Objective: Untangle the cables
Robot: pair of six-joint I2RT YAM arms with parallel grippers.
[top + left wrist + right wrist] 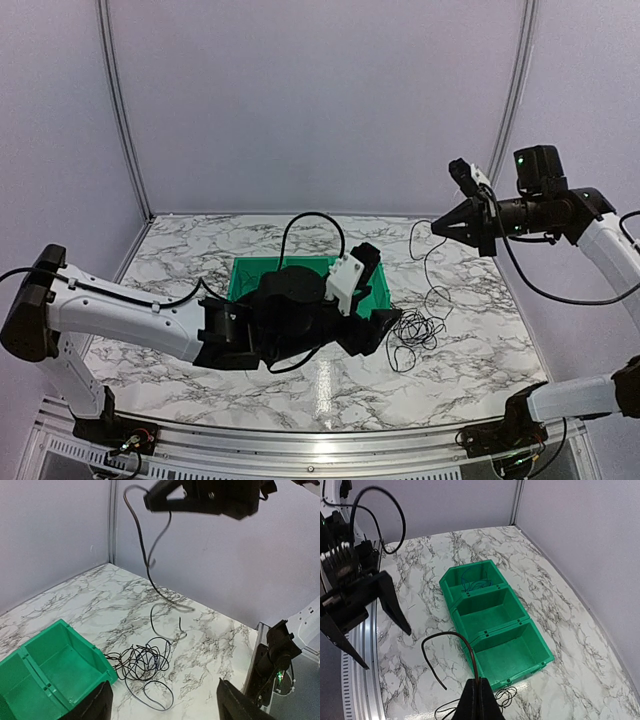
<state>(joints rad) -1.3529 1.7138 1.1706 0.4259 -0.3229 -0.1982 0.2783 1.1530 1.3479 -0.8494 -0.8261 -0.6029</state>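
Several thin black cables [412,330] tangled | right claw [437,228] pinching one | left claw [165,707] spread

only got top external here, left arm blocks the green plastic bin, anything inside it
Observer: Yes, the right wrist view shows a thin blue cable lying in the green plastic bin's end compartment, the one farthest from the right gripper.
Operator: right gripper actually holding its cable
Observer: Yes, it is shut on a thin black cable.
Operator: left gripper open
Observer: Yes, the left gripper is open, fingers spread wide, facing the black cable tangle.
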